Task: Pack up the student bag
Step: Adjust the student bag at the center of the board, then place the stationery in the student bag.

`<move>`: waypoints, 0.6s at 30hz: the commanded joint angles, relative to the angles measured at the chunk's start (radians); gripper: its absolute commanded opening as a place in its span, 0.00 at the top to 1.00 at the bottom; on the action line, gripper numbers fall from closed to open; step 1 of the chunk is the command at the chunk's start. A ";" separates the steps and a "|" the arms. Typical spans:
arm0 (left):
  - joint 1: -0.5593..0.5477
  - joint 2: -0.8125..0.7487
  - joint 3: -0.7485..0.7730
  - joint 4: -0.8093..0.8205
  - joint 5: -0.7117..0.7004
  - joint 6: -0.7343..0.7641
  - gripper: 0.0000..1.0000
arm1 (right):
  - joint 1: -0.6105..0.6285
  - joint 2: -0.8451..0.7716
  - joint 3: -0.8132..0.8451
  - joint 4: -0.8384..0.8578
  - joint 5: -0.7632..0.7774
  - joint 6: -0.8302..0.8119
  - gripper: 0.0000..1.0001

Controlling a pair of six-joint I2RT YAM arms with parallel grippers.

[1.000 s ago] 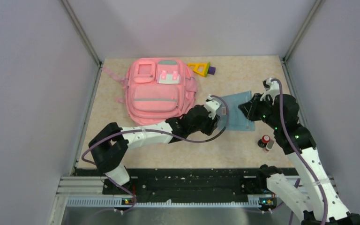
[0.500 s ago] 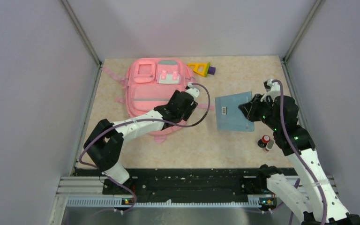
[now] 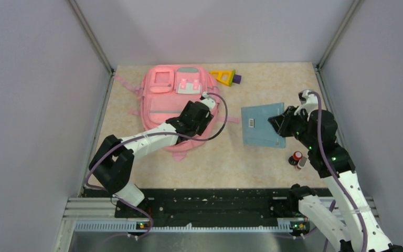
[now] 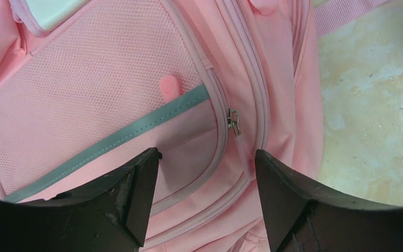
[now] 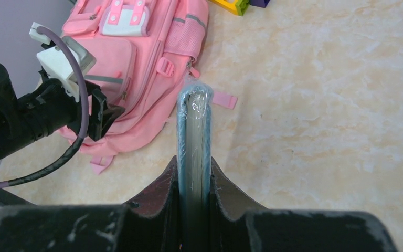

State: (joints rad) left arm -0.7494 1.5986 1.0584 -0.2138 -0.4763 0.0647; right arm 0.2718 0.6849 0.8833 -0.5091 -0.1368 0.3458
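Pink student bag (image 3: 170,102) on surface (image 3: 273,84); left claw (image 4: 205,157) open over zipper pull (image 4: 234,122); right claw (image 5: 193,168) clamps blue book (image 3: 260,126).

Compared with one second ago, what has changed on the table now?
The left gripper left the blue plastic-wrapped book, swung left over the large pink fabric backpack and opened wider. The right gripper stays shut on the book's edge; backpack and book lie where they were.

No readable text anywhere.
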 commanded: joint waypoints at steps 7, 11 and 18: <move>0.004 -0.063 -0.055 0.015 0.048 -0.014 0.27 | -0.003 -0.003 0.018 0.133 -0.046 0.059 1.00; 0.004 -0.079 -0.050 0.010 0.059 -0.014 0.27 | -0.002 -0.005 0.019 0.129 -0.046 0.065 1.00; 0.003 -0.030 -0.041 0.003 -0.166 0.030 0.27 | -0.003 -0.005 0.023 0.156 -0.065 0.086 1.00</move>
State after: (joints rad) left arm -0.7467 1.5639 1.0111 -0.2195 -0.4656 0.0639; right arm 0.2718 0.6949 0.8814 -0.4881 -0.1780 0.3965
